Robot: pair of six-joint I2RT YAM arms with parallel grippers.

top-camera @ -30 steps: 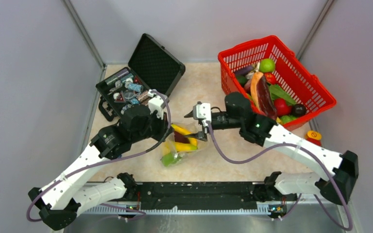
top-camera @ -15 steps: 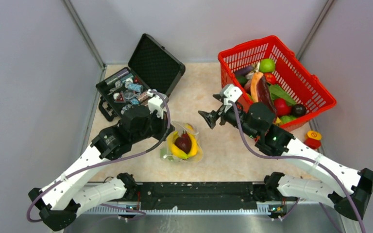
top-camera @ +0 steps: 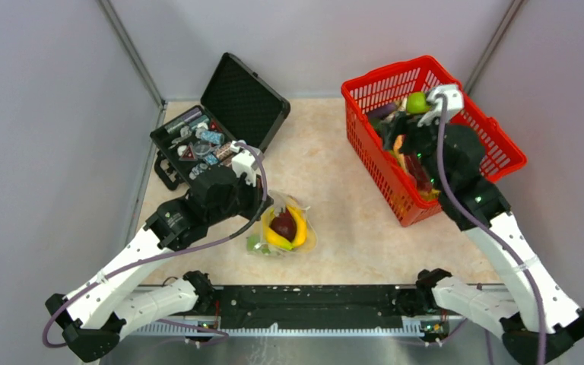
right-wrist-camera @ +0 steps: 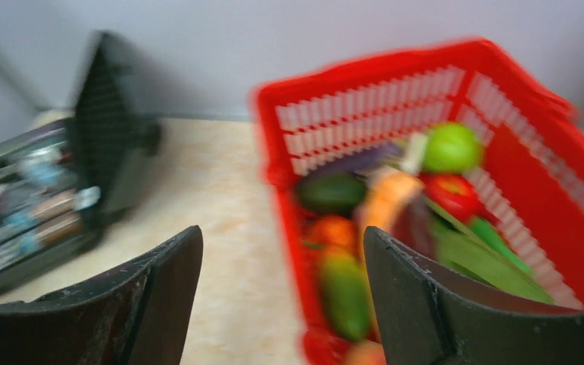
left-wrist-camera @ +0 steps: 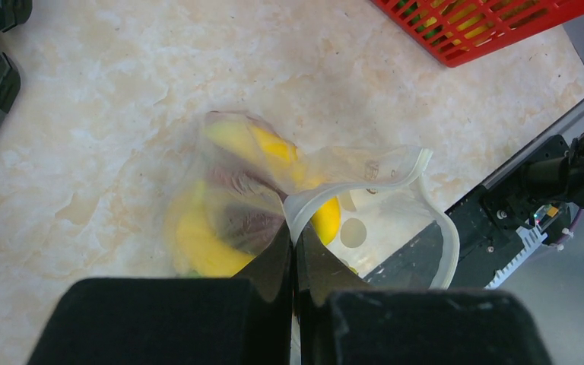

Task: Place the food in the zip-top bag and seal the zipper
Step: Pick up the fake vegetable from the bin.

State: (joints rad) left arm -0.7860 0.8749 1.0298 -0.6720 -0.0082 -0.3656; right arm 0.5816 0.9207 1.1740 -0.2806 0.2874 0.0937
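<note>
I see the bag [top-camera: 283,226] part-filled and unzipped, my left claw [left-wrist-camera: 293,245] pinching its rim, and my right claw [right-wrist-camera: 281,247] gaping empty over the two-o'clock basket [top-camera: 376,163].

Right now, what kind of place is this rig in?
Probably a lab test cell: plain grey partition walls box in a beige marble-pattern tabletop, with staged props, a red plastic mesh basket of toy produce and an open black foam-lined case.

Top and blurry right wrist probably share basket [top-camera: 384,72].
</note>
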